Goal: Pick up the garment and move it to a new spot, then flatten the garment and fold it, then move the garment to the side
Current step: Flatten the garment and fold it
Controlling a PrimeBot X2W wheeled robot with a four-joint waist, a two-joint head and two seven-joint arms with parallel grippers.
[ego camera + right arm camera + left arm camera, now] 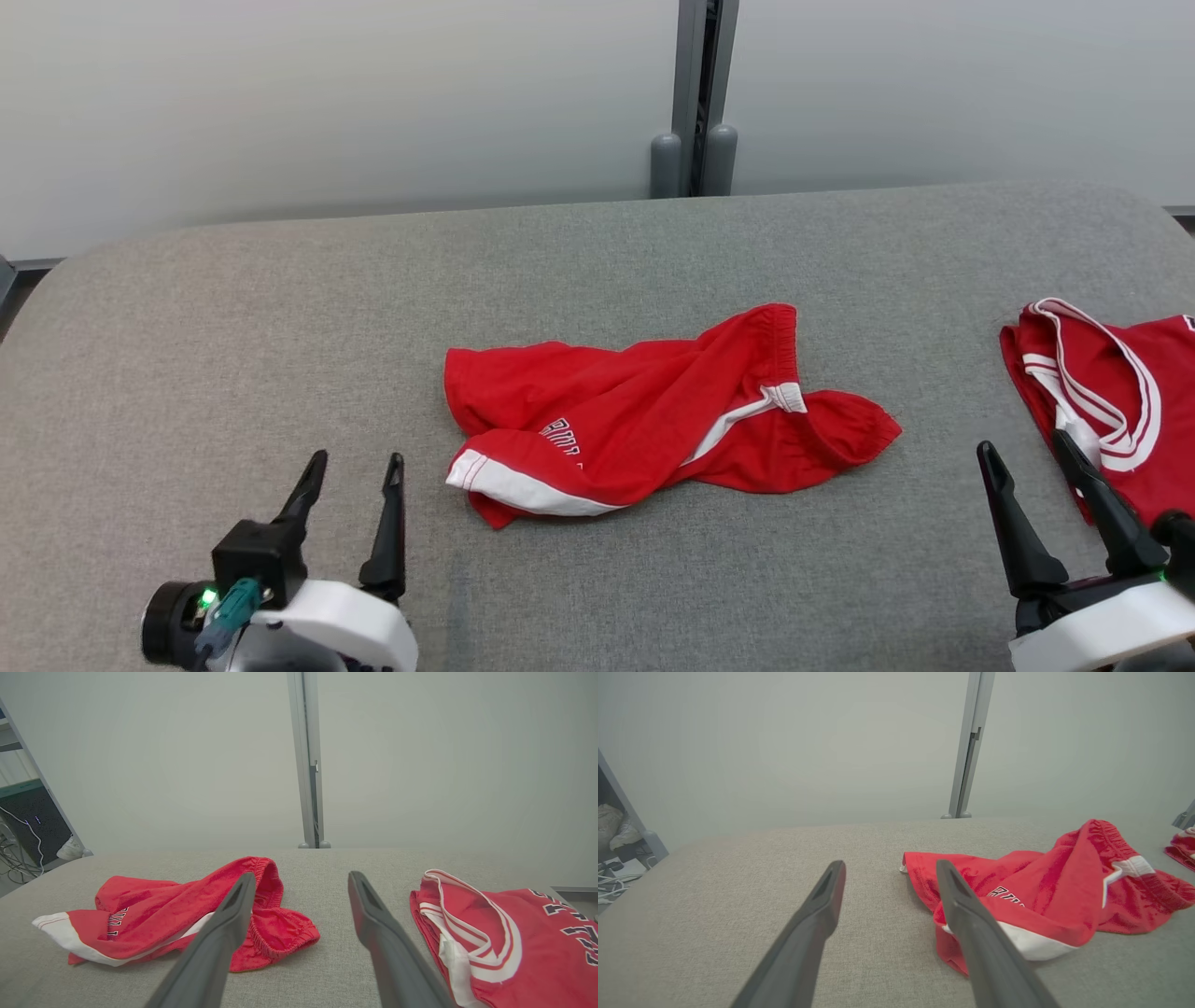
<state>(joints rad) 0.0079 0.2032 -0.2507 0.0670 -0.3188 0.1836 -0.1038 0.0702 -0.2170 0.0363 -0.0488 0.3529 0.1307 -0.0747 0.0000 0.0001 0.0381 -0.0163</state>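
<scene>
both grippers, left gripper (357, 457) and right gripper (1025, 443), stood fully open and held nothing. the red shorts (653, 411) lay crumpled mid-way across the padded table (233, 308), between them. risk: the right gripper sat just beside a red jersey (1120, 392) and could snag it; a pinch on one layer would leave the shorts twisted. lettering on both garments was folded or cut off, unreadable.

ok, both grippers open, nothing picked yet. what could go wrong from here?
1. The right gripper sits close beside the jersey; it could snag that instead of the shorts.
2. The shorts lie crumpled with overlapping layers, so a pinch may catch several and leave them twisted.
</scene>
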